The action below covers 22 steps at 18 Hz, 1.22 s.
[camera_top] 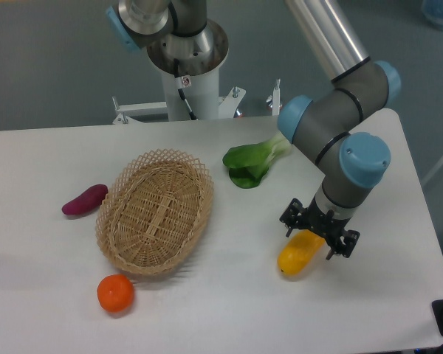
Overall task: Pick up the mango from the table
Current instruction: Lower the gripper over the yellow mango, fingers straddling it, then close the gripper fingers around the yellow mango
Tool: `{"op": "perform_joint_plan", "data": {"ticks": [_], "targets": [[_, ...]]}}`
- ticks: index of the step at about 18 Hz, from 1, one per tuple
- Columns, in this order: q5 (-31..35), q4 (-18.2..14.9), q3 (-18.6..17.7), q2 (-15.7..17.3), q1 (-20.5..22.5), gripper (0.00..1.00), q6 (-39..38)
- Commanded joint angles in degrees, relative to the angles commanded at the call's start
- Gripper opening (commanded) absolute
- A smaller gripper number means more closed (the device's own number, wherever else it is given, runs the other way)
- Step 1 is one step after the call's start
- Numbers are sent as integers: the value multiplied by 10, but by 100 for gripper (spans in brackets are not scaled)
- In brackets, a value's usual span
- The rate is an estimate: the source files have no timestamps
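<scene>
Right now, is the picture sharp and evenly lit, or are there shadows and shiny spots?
In the fixed camera view, everything looks sharp, without motion blur, even the claw over the mango. Light is soft and even: the wicker basket and tangerine cast only faint shadows on the white table. The arm's metal tube shows a mild sheen.

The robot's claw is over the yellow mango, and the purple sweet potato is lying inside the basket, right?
Not quite. The gripper is indeed over the mango, but the purple sweet potato is not inside the basket. The camera view shows it lying on the white table, just outside the basket's left rim. Nothing shows inside the basket.
</scene>
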Motion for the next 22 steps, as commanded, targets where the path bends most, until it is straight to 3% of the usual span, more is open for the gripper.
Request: {"op": "perform_joint_plan", "data": {"ticks": [7, 12, 19, 22], "targets": [[2, 11, -1, -16, -7, 100, 10], [3, 76, -25, -25, -12, 100, 8], [4, 80, -33, -25, -12, 99, 8], [4, 78, -34, -23, -13, 72, 8]]}}
